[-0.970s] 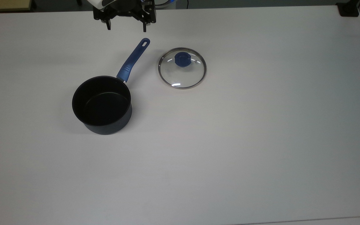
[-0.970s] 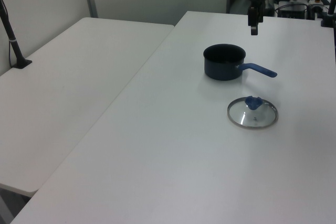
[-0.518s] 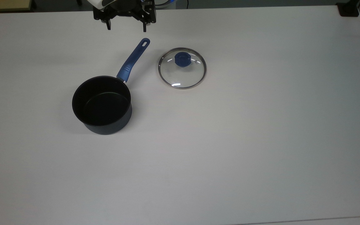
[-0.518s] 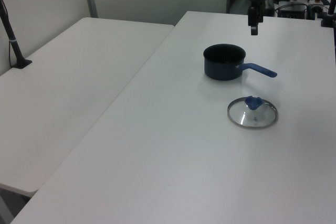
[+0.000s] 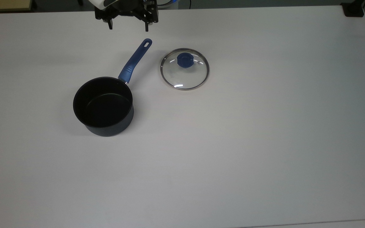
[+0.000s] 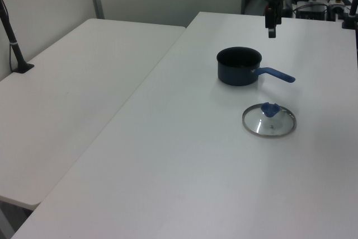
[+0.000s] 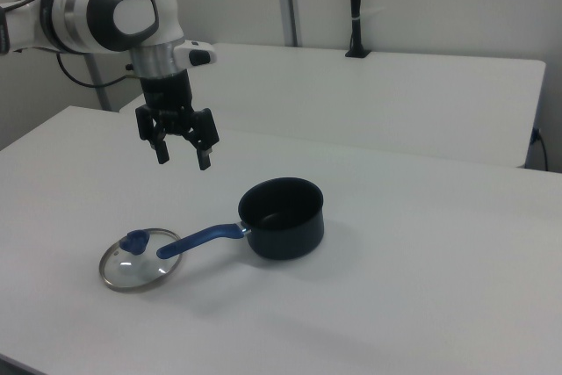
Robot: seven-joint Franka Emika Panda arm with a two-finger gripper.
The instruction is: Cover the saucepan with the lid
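Claw (image 7: 183,161) hangs in the air above the worktop (image 5: 265,126), fingers spread wide and pointing down, nothing between them. In the top view it sits at the upper edge (image 5: 128,29), just beyond the hole end of the pan handle and to the top view's left of the lid. In the left view it shows edge-on (image 6: 271,31), above and behind the pan. Pan (image 5: 104,106) stands upright on the worktop, open, black inside with nothing in it; its blue handle (image 5: 135,60) runs up and toward the top view's right, ending near the claw but not touching it. In the right view the pan (image 7: 283,218) is at centre with the handle (image 7: 200,240) pointing toward the right view's left, its tip passing close by the lid's rim (contact there cannot be judged). Lid (image 5: 184,69) lies flat on the worktop, knob up, beside the handle on the top view's right, apart from the pan body. Clear glass, thin metal rim, blue knob (image 5: 185,60). In the left view the lid (image 6: 268,121) lies nearer the camera than the pan (image 6: 239,66); in the right view it (image 7: 140,258) lies at lower left, below the claw. White arm (image 7: 114,15) reaches in from the right view's upper left. A second white table (image 6: 72,99) stands alongside, carrying a black clamped post (image 6: 12,43).
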